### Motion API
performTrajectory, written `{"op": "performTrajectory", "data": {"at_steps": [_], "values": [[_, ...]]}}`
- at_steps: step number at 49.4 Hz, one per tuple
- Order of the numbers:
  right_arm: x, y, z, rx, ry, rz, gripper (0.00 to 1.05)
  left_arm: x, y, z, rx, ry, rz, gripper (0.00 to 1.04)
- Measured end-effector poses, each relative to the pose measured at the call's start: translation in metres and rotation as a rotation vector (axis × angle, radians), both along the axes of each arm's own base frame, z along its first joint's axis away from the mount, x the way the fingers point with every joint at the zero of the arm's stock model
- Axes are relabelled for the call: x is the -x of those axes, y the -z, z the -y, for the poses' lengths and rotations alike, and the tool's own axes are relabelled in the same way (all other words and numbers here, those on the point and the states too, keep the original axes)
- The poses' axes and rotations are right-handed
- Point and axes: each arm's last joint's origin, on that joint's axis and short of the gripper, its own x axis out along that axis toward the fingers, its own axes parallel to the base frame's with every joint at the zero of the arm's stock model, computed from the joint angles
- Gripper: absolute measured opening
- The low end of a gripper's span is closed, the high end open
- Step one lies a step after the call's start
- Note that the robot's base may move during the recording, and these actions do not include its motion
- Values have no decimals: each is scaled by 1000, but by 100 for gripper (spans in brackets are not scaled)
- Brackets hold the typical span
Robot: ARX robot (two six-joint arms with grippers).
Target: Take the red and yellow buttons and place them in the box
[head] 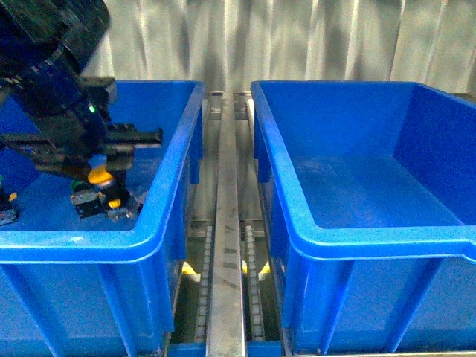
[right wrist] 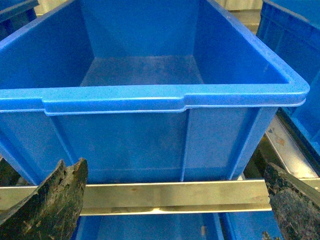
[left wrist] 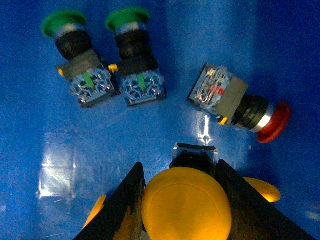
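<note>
**Status.** My left gripper [left wrist: 181, 172] is clenched on the round cap of the yellow mushroom-head push-button [left wrist: 186, 205], with one finger on each side. The button's dark body points down at the floor. I hold it inside the large deep blue plastic box with the straight front rim [head: 89, 245], on the left of the scene, toward its near wall. I cannot tell whether the body touches the floor.

The red-capped push-button [left wrist: 240, 102] lies on its side on the same floor, close to the held one but apart from it. Two green-capped push-buttons [left wrist: 77, 60] lie side by side beyond it.

My right gripper [right wrist: 172, 167] is released and grasps nothing. Its fingers are spread wide, low before the near wall of the stepped-rim blue crate [right wrist: 150, 102] on the right.

**Step in hand.** I judge this to be the pick-up of the yellow button, with the red one still inside the box.

**Next move.** Lift the button out of the left box and carry it to the right crate. Keep the fingers closed on the cap while lifting, and spread them only over the right crate.
</note>
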Motion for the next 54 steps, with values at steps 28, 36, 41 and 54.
{"op": "performTrajectory", "data": {"at_steps": [28, 36, 41, 54], "values": [[0, 0, 0, 0, 0, 0, 102, 83, -58, -16, 512, 475, 606, 34], [0, 0, 0, 0, 0, 0, 102, 87, -54, 23, 684, 635, 658, 34], [0, 0, 0, 0, 0, 0, 102, 88, -54, 41, 774, 682, 691, 34], [0, 0, 0, 0, 0, 0, 102, 92, -39, 99, 1030, 845, 605, 34]]}}
